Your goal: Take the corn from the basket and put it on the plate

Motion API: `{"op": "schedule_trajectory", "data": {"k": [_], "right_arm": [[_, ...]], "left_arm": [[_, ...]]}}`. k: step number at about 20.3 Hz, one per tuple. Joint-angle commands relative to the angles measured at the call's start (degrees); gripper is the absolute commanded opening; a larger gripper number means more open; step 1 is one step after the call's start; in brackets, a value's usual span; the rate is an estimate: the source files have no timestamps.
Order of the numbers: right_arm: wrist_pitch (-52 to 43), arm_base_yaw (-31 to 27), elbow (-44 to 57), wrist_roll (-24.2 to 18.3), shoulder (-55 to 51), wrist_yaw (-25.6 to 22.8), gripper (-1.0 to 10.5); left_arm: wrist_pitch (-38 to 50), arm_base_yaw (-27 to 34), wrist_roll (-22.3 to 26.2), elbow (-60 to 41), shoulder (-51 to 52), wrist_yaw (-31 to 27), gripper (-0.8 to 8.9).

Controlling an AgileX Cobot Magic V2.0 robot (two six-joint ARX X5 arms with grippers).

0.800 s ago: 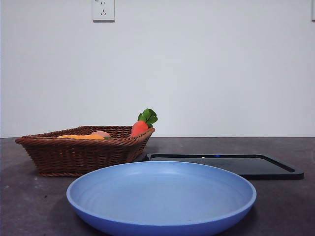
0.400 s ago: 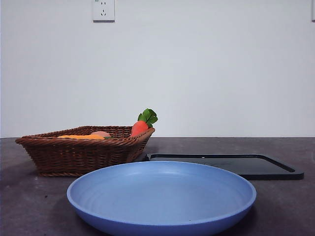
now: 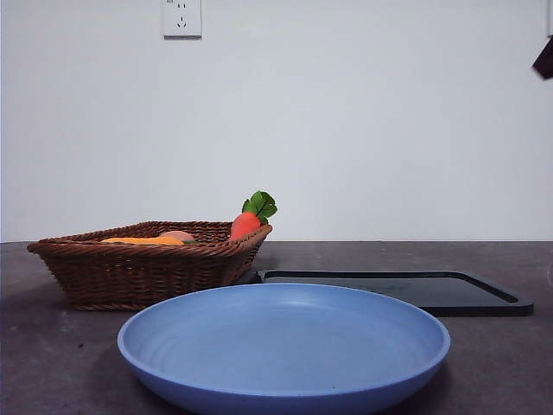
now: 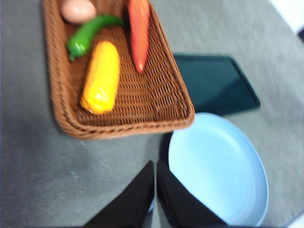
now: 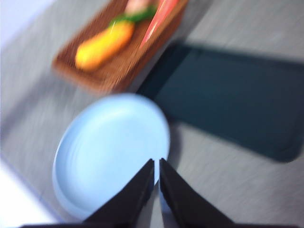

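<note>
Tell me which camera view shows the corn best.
The left wrist view: the corn lies whole and fairly sharp in the basket. The right wrist view shows it smaller and blurred. The front view shows only a thin orange strip above the rim.

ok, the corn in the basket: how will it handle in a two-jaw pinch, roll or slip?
The corn is a rounded cob lying flat in the basket, so it may roll if nudged sideways. Its bumpy surface probably helps grip. It looks like a light, stiff toy; pinching across its middle seems safest.

A black tray [image 3: 415, 290] lies on the dark surface [image 3: 510, 363]; a wall socket [image 3: 181, 17] sits above.
</note>
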State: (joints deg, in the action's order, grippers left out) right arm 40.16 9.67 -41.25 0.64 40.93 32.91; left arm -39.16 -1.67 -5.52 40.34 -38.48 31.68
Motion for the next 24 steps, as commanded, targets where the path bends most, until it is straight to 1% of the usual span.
{"op": "schedule_trajectory", "data": {"k": [1,4,5,6,7,8,9,10,13,15,16,20,24], "right_arm": [[0.20,2.01,-1.25,-3.19,2.80,0.07,0.0],[0.13,2.97,-1.25,-3.17,5.57,0.11,0.0],[0.13,2.95,-1.25,-2.97,6.14,0.11,0.1],[0.13,2.95,-1.25,-2.73,6.60,0.09,0.3],[0.09,2.95,-1.25,-2.34,6.91,0.07,1.1],[-0.02,2.95,-1.25,-1.75,7.08,-0.02,2.0],[-0.33,2.95,-1.25,-0.74,7.37,-0.39,2.7],[-0.33,2.95,-1.25,-0.26,7.54,-0.50,2.9],[-0.39,2.95,-1.31,0.92,9.57,-0.31,2.9],[-0.90,3.04,-1.33,0.96,12.04,0.20,2.9],[-1.20,3.39,-1.42,1.68,13.73,0.26,2.9],[-2.47,5.75,-2.86,2.01,22.93,0.33,2.9],[-5.79,8.37,-4.92,2.38,32.70,0.09,2.8]], "left_arm": [[-0.07,-1.14,2.25,1.38,-1.81,0.28,0.07],[-0.22,-1.62,2.27,1.38,-2.95,0.28,0.13],[-0.13,-1.62,2.25,1.38,-3.08,0.28,0.38],[-0.04,-1.62,2.25,1.38,-3.08,0.28,0.97],[0.00,-1.62,2.25,1.38,-3.08,0.28,1.92],[0.13,-1.62,2.25,1.38,-3.08,0.28,2.85],[0.15,-1.62,2.25,1.38,-3.08,0.28,3.53],[0.13,-1.62,2.25,1.38,-3.08,0.28,3.62],[0.15,-1.62,2.23,1.38,-3.08,0.28,3.62],[0.17,-1.62,2.23,1.38,-3.08,0.28,3.62],[0.17,-1.62,2.23,1.38,-3.08,0.28,3.61],[0.15,-1.62,2.05,1.38,-3.08,0.28,3.61],[0.13,-1.64,1.99,1.38,-3.08,0.28,3.61]]}}
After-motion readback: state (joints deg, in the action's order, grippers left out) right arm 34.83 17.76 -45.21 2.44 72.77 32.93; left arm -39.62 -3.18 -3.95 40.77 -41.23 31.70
